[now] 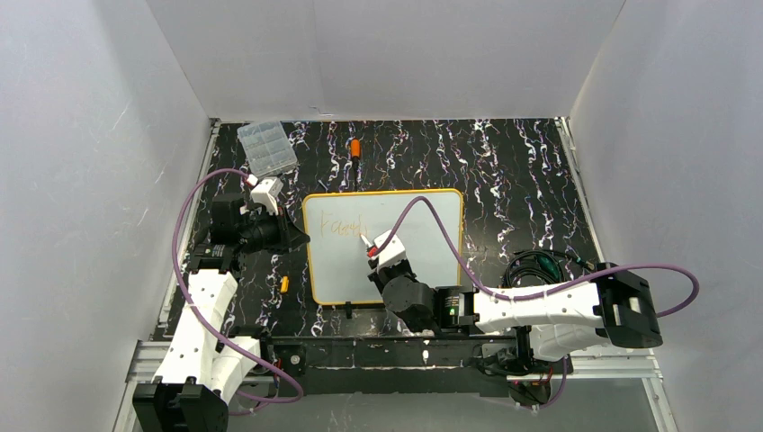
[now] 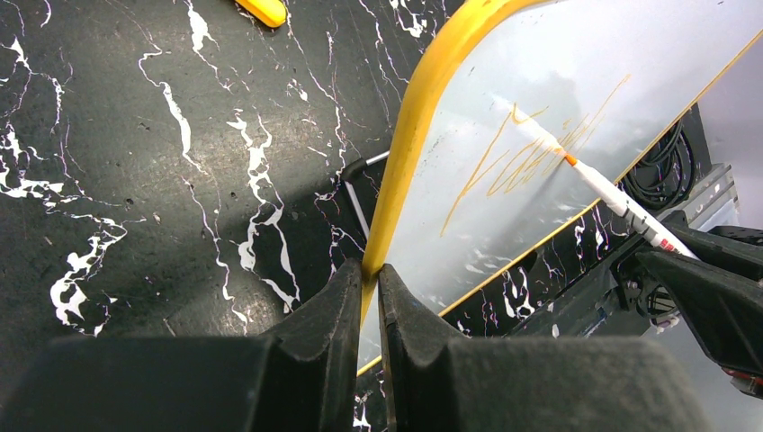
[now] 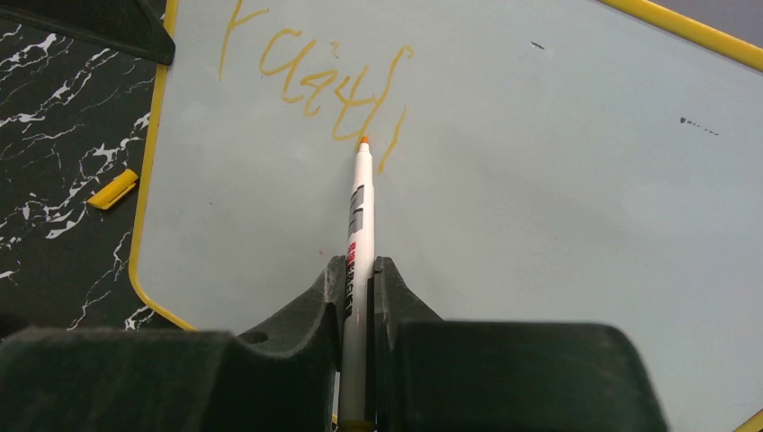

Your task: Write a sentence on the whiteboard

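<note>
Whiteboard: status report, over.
Left gripper shut on whiteboard rim. Right gripper shut on marker, tip at last stroke. Sentence one orange word so far. Nothing lying on blank board ahead.

Black marble-pattern tabletop [image 1: 504, 180], white veins. On or above it:
- white rectangular yellow-rimmed whiteboard [image 1: 342, 270], centre
- clear plastic compartment box [image 1: 266, 148], upper left
- small orange pen-like piece [image 1: 356, 148], top centre
- small yellow plastic piece [image 1: 284, 285], left of board
- black cable coil [image 1: 531, 267], right

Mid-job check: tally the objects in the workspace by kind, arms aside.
whiteboard: 1
marker, held: 1
clear compartment box: 1
small orange object: 1
small yellow piece: 1
Total: 5
</note>
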Controlling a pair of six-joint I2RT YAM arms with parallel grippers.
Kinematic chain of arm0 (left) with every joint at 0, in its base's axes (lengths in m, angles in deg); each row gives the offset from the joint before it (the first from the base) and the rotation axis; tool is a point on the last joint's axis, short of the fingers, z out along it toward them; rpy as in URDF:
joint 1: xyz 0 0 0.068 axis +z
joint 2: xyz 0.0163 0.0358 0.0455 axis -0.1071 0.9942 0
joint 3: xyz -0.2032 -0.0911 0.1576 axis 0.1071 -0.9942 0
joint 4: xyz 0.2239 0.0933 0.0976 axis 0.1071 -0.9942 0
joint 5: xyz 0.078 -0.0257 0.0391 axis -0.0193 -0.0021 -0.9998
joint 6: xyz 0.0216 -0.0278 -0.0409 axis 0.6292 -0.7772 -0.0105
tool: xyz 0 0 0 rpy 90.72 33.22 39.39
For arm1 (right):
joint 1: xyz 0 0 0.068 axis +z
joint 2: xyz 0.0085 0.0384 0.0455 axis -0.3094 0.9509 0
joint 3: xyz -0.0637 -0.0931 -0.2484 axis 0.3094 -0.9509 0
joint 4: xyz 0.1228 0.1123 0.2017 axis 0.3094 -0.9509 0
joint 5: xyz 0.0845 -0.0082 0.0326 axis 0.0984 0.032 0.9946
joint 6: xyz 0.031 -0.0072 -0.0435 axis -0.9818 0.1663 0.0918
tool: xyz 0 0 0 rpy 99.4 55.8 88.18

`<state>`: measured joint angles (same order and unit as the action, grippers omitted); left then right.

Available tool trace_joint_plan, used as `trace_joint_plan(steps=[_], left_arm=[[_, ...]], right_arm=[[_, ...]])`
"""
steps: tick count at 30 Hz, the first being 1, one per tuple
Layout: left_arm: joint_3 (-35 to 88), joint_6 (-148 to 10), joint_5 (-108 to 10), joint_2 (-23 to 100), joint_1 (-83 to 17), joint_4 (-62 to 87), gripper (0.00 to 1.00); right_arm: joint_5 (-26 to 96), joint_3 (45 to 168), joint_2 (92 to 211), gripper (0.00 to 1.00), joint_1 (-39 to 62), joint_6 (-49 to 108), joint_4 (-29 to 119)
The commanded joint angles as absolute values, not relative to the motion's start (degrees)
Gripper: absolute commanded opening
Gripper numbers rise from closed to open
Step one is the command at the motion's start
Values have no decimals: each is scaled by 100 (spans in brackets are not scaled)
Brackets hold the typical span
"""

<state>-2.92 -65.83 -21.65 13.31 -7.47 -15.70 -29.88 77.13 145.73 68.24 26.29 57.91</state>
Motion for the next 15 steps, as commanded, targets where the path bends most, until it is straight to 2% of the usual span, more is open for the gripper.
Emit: trace_joint_plan(steps=[1,15], left_arm=[[-198,-6615,-1954,1293,-769,-1651,10],[-198,-6615,-1963,1301,-772,-1651,10]], right_arm=[[-3331,7958,14616,1,6721,2631,6056],[-3427,7976,14612,1,6532,2675,6122]])
